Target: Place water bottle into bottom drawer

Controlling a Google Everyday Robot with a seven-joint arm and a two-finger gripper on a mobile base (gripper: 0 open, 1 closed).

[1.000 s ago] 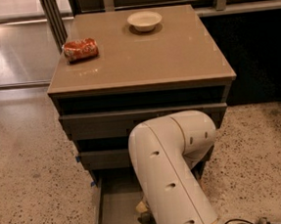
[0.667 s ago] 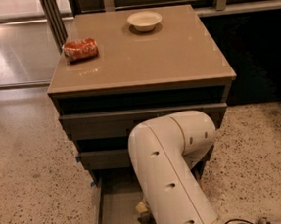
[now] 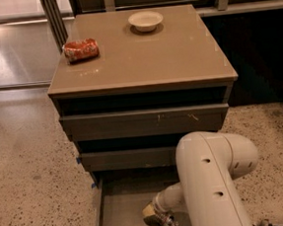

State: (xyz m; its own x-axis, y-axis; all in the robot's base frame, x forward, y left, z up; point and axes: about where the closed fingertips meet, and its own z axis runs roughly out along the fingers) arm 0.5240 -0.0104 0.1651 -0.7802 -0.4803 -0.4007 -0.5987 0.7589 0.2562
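The bottom drawer of the grey-brown cabinet is pulled open, showing its plain grey inside. My white arm reaches down into it from the lower right. The gripper is low inside the drawer, near its front middle. A small crinkled object with a dark multicoloured band, apparently the water bottle, lies at the gripper's tip, close to or on the drawer floor. I cannot tell whether the gripper holds it. The arm hides the right part of the drawer.
A crushed red-orange can lies on the cabinet top at the left. A white bowl stands at the back. The two upper drawers are nearly shut. Speckled floor lies on both sides.
My arm has swung to the right and lower, uncovering the left and middle of the open bottom drawer and the gripper's end. The can and bowl have not moved.
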